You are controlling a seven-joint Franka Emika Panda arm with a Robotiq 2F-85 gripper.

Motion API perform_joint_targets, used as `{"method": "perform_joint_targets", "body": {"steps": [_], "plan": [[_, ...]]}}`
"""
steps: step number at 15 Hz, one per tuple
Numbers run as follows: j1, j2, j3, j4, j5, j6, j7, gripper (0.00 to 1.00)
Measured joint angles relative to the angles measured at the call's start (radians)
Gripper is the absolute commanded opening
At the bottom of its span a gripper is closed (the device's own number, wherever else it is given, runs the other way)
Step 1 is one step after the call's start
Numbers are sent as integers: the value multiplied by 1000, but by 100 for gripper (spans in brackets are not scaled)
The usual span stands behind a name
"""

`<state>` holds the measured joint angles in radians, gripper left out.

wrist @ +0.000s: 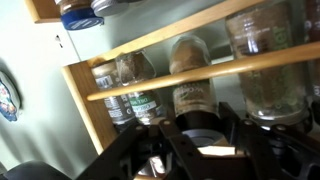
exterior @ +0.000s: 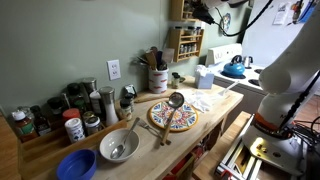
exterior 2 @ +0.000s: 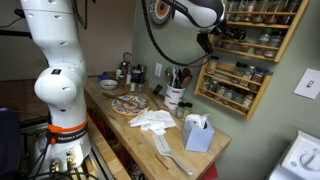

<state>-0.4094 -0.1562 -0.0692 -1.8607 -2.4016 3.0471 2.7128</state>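
The jaws sit at a brown-filled glass spice jar (wrist: pixel 191 75) on the wooden wall-mounted spice rack (wrist: pixel 85 110). I cannot tell whether they grip it. Neighbouring glass jars (wrist: pixel 268 60) crowd both sides.

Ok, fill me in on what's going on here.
The robot arm is raised to the wall-mounted spice rack, its gripper right at the shelves. The wrist view shows a brown spice jar straight ahead of it on a wooden shelf; whether the jaws are open or shut is unclear. Down on the counter, a painted plate with a ladle lies far from the arm.
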Motion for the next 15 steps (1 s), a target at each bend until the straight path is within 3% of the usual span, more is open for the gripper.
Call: {"method": "perform_joint_targets", "body": {"steps": [4, 6, 9, 12, 15], "plan": [[36, -17, -71, -44, -50, 13, 0, 100], [49, -29, -113, -64, -112, 38, 0, 100], [87, -52, -181, -65, -111, 77, -60, 100], [171, -88, -270, -47, -110, 160, -165, 100], [272, -116, -394, 1, -110, 329, -309, 100]]}}
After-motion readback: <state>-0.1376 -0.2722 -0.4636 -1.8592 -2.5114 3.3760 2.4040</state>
